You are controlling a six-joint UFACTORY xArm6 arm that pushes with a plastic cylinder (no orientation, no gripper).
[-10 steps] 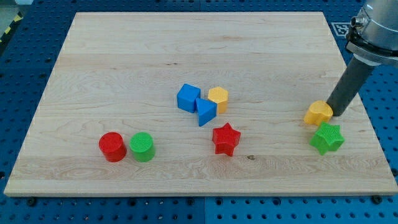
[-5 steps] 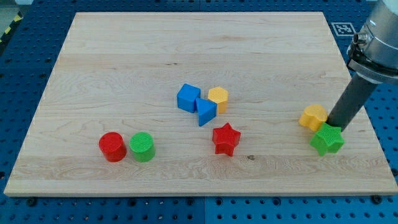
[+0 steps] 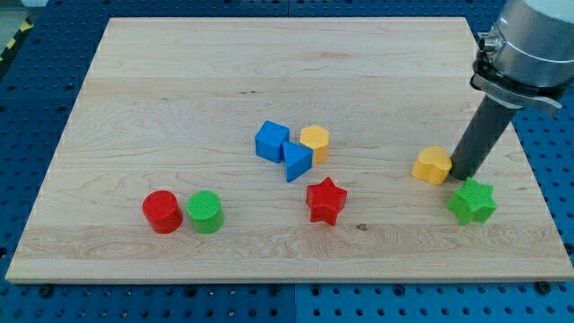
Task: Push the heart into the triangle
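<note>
The yellow heart (image 3: 432,165) lies at the right of the wooden board. My tip (image 3: 461,174) touches its right side, just above the green star (image 3: 472,201). The blue triangle (image 3: 297,161) sits near the board's middle, between a blue cube (image 3: 271,141) on its upper left and a yellow hexagon (image 3: 315,142) on its upper right. The heart is well to the right of the triangle, at about the same height in the view.
A red star (image 3: 326,200) lies below and right of the triangle, near the line between heart and triangle. A red cylinder (image 3: 162,212) and a green cylinder (image 3: 205,212) stand side by side at the lower left. The board's right edge (image 3: 529,170) is close to my rod.
My tip has moved left and pushed the yellow heart left, away from the green star. The green star has not moved. The other blocks have not moved.
</note>
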